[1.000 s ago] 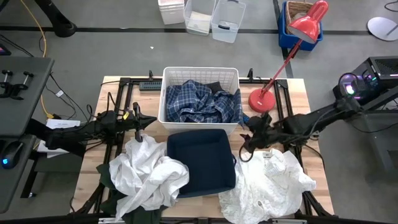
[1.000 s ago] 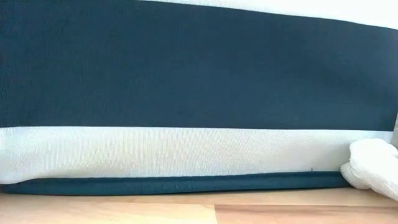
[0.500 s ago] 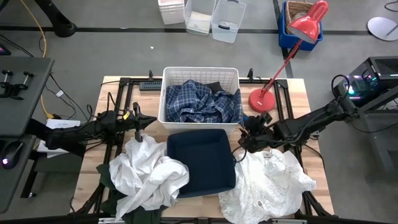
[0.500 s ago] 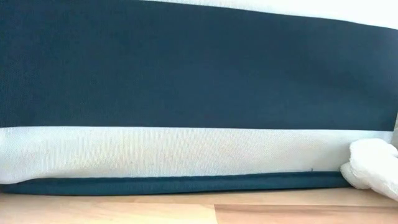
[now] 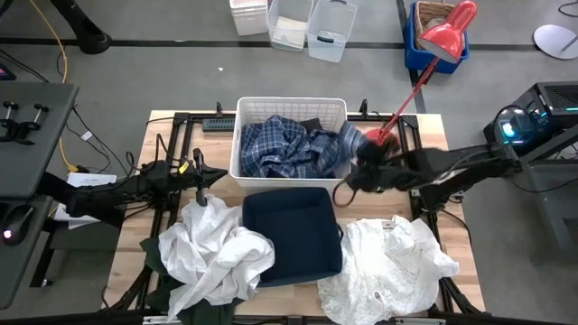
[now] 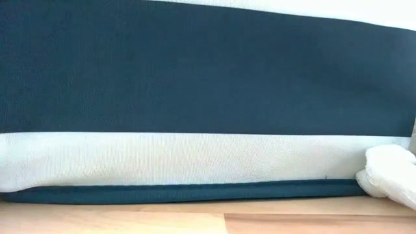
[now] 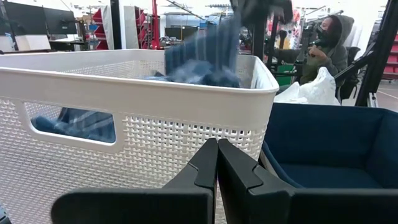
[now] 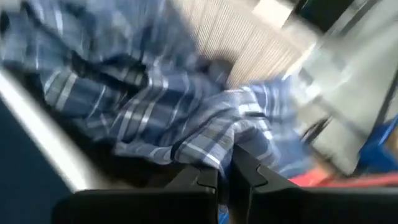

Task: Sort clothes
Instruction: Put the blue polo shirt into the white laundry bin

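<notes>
The blue-and-white plaid shirt (image 5: 284, 149) lies in the white slatted basket (image 5: 291, 102) with a dark grey garment (image 5: 312, 126). My right gripper (image 5: 358, 164) is at the basket's right rim, shut on the shirt's right part. The left wrist view also shows that part raised (image 7: 211, 43). My left gripper (image 5: 200, 178) is shut and empty beside the basket's left side, above a white garment (image 5: 217, 253). That garment lies on a dark green one (image 5: 153, 262). Another white garment (image 5: 397, 266) lies at the near right. The navy bin (image 5: 293, 235) stands between them. My right gripper pinches a fold of the plaid shirt (image 8: 217, 146) between its two fingers, at the shirt's right end by the basket's right rim. That part is lifted above the rim. The rest of the shirt lies in the basket.
A red desk lamp (image 5: 397, 108) stands at the far right, close behind my right arm. The bin's wall (image 6: 208, 65) fills the low view, with a bit of white cloth (image 6: 390, 172) beside it. A person (image 7: 326, 43) sits in the room beyond.
My right gripper has gone up and toward the table's far edge, from beside the bin's right corner to the basket's right rim. The plaid shirt's right part has risen above the rim with it. The rest of the shirt stays in the basket.
</notes>
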